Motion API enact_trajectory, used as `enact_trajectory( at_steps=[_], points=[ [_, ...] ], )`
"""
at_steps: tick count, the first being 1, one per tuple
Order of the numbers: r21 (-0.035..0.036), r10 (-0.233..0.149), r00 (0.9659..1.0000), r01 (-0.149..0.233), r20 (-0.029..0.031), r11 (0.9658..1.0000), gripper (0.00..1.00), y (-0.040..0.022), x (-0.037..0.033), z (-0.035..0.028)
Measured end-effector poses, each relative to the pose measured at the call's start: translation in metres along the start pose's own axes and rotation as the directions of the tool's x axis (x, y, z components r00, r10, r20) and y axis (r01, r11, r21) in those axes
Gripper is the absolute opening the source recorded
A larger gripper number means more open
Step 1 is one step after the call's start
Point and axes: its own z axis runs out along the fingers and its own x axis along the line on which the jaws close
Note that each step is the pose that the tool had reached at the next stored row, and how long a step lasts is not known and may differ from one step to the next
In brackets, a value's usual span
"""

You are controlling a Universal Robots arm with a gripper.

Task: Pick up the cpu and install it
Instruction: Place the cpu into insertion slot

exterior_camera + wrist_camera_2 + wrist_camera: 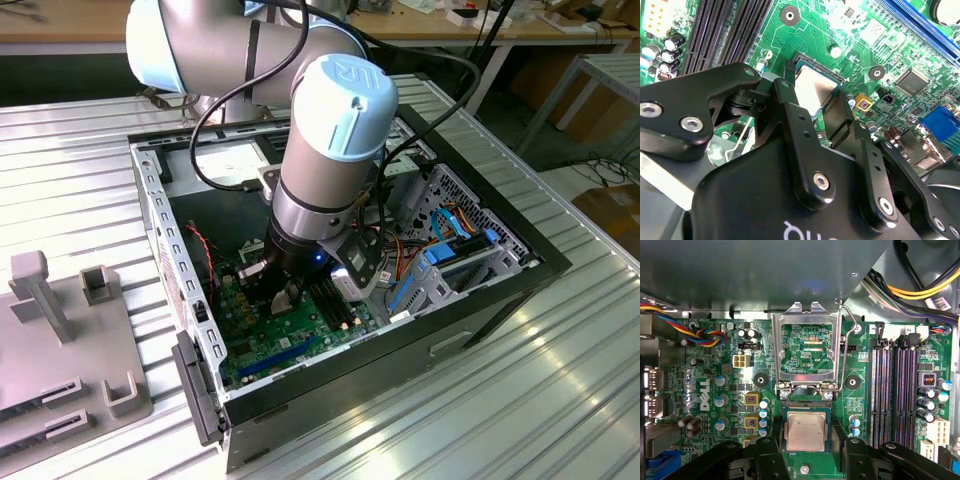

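Seating step: I hold my gripper [807, 444] low over the motherboard [715, 405], fingers [771, 452] narrow, pinching the cpu [807, 431] just above its socket [807, 405] beside the open load frame [807, 352]; I judge release calls for level, square seating.

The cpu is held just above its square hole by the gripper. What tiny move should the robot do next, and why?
Probably a slow, straight lowering of the gripper. The cpu looks flat and held just above its socket, the metal frame stands flipped open beside it, and the gripper flanks the chip closely, so a sideways move might nudge it.
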Motion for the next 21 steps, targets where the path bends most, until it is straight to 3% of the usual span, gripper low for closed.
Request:
enact_trajectory(
  at_steps=[21],
  points=[
    [0.0001, -0.001, 1.0, 0.001, 0.0, 1.0, 0.47, 0.0011, -0.0001, -0.0006]
  ],
)
